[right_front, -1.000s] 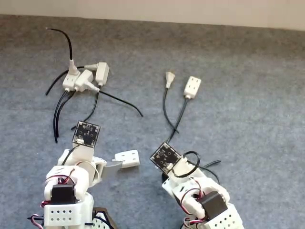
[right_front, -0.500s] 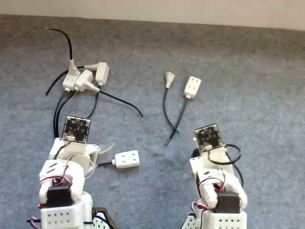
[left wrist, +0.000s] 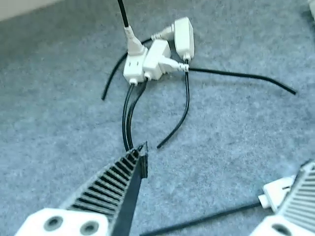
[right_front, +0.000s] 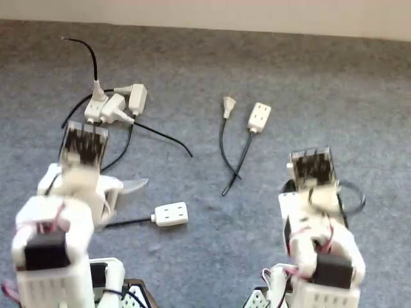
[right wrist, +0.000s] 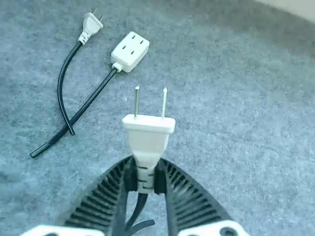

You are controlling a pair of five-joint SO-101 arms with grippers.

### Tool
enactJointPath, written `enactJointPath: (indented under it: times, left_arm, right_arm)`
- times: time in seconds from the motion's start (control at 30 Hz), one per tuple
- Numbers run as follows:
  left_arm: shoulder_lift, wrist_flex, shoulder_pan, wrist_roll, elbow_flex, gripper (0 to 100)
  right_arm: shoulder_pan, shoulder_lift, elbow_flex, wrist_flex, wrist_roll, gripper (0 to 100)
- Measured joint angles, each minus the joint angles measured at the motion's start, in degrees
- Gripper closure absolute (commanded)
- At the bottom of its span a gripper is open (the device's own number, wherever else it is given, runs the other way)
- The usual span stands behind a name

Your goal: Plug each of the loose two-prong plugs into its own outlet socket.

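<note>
A: So, what does the right gripper point(right wrist: 145, 164) have?

B: It is clenched on the neck of a white two-prong plug, the held plug point(right wrist: 148, 129). The fingers pinch it just below the body, one on each side. Both prongs point straight out, away from the gripper, and its black cord drops back between the fingers.

A: And ahead of it?

B: Beyond the prongs and off to one side, a white outlet socket point(right wrist: 130, 50) lies flat on the grey tabletop point(right wrist: 256, 98), well apart from the gripper, its slots facing up. A loose plug point(right wrist: 90, 24) lies just beside that socket, a little farther off. Their two black cords run back toward the gripper and meet near their cut ends.

A: What about the left gripper point(left wrist: 224, 162)?

B: It is released, its fingers spread wide with nothing between them. A second socket point(left wrist: 273, 189) lies beside one fingertip, with its cord trailing back under the gripper.

A: Touching the finger?

B: That cannot be told from the wrist view; from the high view it lies apart, on the tabletop.

A: And farther out?

B: Well ahead of the left gripper sits a cluster of joined plugs and sockets point(left wrist: 155, 54), with black cords fanning out from it, some back toward the gripper.
</note>
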Motion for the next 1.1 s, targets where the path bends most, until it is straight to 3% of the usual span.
enactJointPath:
  times: [0.2,0.3,0.47,0.73,0.97,1.1]
  left_arm:
    - [25.8,0.5,1.3,-2.3,-10.3,56]
    - [33.4,0.5,3.4,-4.7,-12.7,59]
    - [41.7,0.5,5.6,-8.4,-16.6,74]
    - [50.1,0.7,6.0,-8.6,-25.0,75]
    - [54.9,-4.0,5.5,2.2,-26.7,75]
    - [55.3,-8.7,-2.4,8.9,-28.3,75]
  right_arm:
    - [0.6,28.8,-15.7,0.0,-4.6,98.9]
    - [1.3,35.4,-16.6,-0.4,-6.5,98.9]
    - [5.4,33.8,-8.0,-6.5,-5.7,98.9]
    - [19.4,25.1,5.2,-15.4,3.9,98.9]
    - [22.9,23.6,5.5,-17.3,6.0,98.9]
    - [21.4,23.6,5.3,-17.4,6.0,98.9]
